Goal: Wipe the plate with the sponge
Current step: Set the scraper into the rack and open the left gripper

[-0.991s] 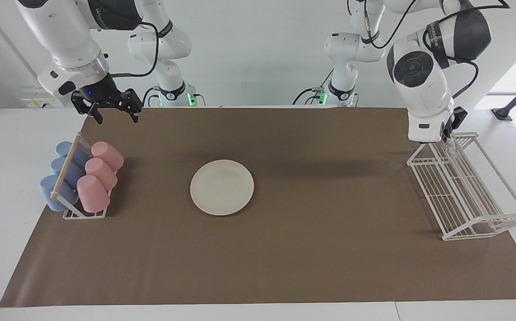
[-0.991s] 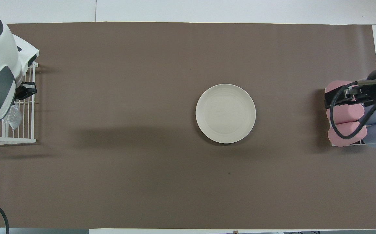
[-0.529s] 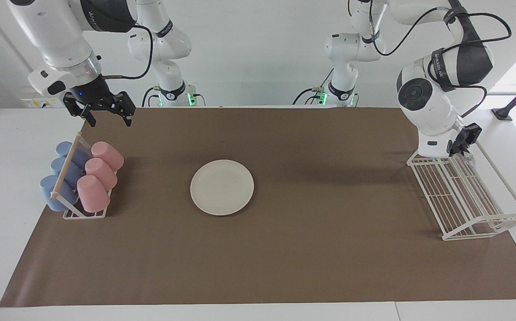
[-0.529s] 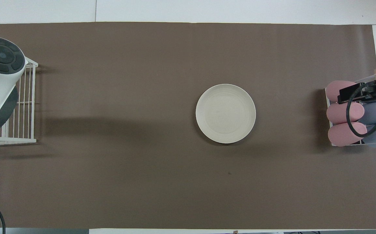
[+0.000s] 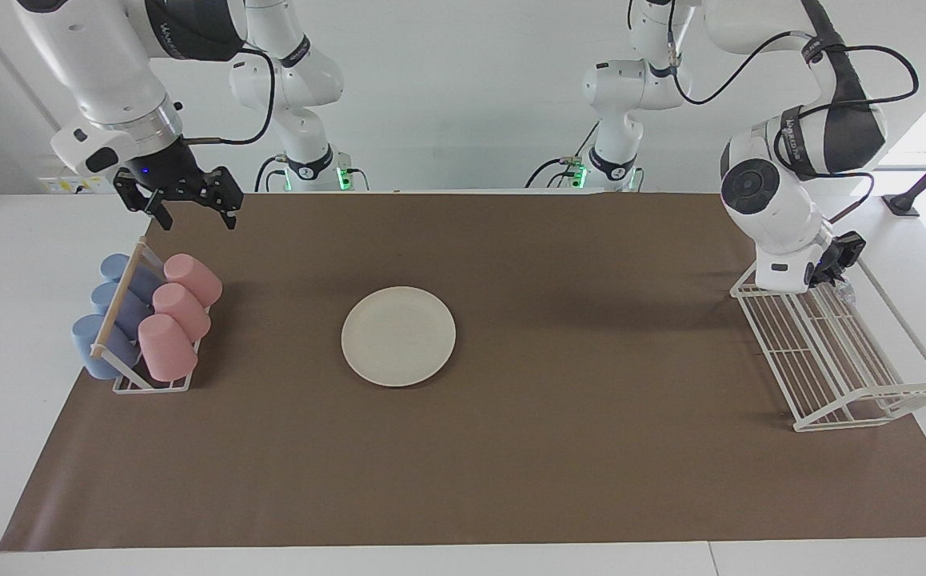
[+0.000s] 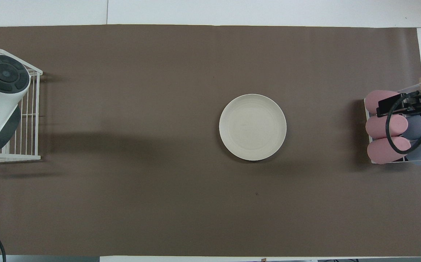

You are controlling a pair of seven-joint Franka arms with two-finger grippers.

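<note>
The cream-white plate lies flat on the brown mat near the table's middle and also shows in the overhead view. My left gripper is low at the white wire rack, at the rack's end nearer to the robots. A small shiny bit of the sponge shows just under its tips; I cannot tell whether it is gripped. In the overhead view the left arm hides the sponge. My right gripper is open and empty, up in the air over the mat beside the cup rack; it also shows in the overhead view.
The cup rack at the right arm's end holds three pink cups and three blue cups on their sides. The wire rack stands at the left arm's end. The brown mat covers most of the table.
My left hand has swung across the wire rack toward the table's end and dropped lower, the shiny sponge bit moving with it. My right gripper has drawn back slightly toward its end.
</note>
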